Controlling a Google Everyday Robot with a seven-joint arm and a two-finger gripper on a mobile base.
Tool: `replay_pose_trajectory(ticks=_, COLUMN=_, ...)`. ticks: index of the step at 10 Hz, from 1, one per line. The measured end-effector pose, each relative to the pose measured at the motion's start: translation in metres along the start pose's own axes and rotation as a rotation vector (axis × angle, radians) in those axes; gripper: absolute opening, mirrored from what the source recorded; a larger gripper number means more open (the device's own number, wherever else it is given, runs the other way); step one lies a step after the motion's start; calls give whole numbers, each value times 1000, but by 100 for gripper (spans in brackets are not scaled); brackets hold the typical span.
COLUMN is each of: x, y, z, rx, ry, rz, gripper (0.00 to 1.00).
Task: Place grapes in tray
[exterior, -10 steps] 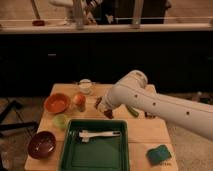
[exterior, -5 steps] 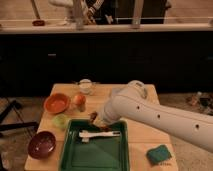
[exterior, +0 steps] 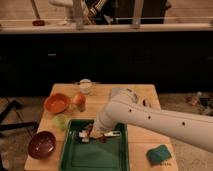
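The green tray (exterior: 95, 156) lies at the front of the wooden table. My gripper (exterior: 93, 133) hangs over the tray's far end, at the tip of the white arm that reaches in from the right. It is shut on the grapes (exterior: 90, 130), a small dark reddish bunch that shows at its tip. The arm's wrist hides part of the bunch, so I cannot tell whether the berries touch the tray.
A white utensil (exterior: 114, 134) lies across the tray's far end. Left of the tray stand an orange bowl (exterior: 56, 103), an orange-red fruit (exterior: 79, 99), a small green cup (exterior: 60, 120) and a dark red bowl (exterior: 41, 144). A white cup (exterior: 86, 86) stands behind; a teal sponge (exterior: 159, 153) lies front right.
The arm has swung from the table's middle toward the front, carrying the grapes from beside the tray's far rim to over its far end.
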Motion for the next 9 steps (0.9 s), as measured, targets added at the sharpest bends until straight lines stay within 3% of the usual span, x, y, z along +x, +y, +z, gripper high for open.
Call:
replay_pose_trajectory(ticks=4, x=20, y=10, z=18, rx=-44, ry=8, rz=68, gripper=0)
replay_pose_trajectory(ticks=9, x=42, y=20, z=19, rx=-28, ry=-7, rz=207, gripper=2)
